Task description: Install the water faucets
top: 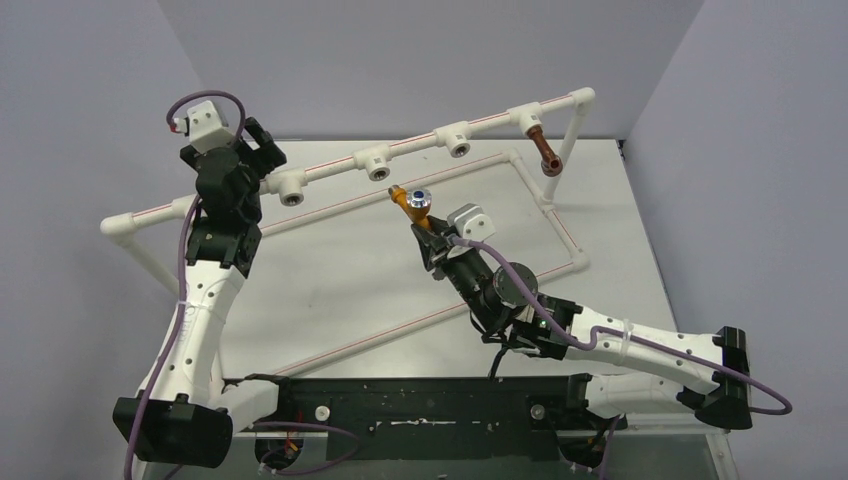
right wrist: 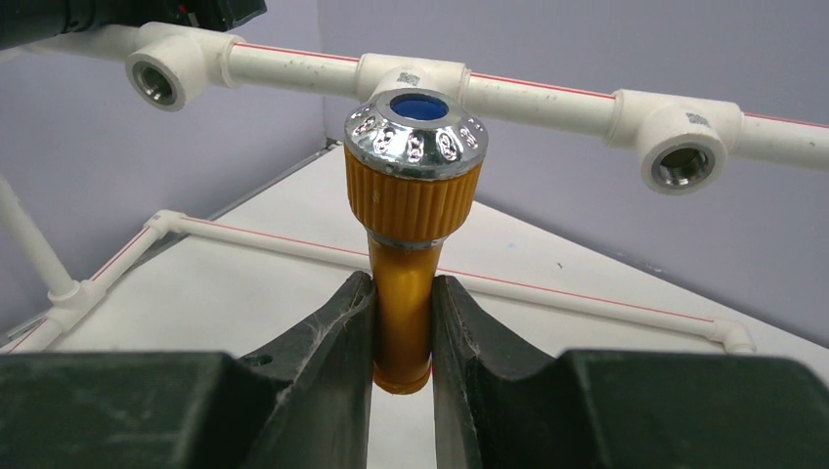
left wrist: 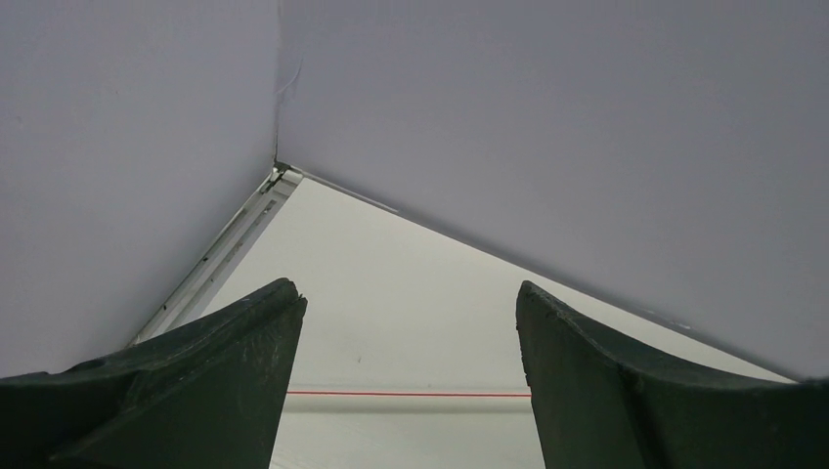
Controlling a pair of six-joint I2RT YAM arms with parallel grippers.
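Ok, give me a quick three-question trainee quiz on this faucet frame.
1. True or false: the right gripper is shut on the orange-yellow faucet.
2. Fill in: the left gripper's fingers stand ____.
3. The reddish-brown faucet is: A lying loose; B in the pipe frame's rightmost tee; C in the left gripper.
Key: 1 true; 2 open; 3 B.
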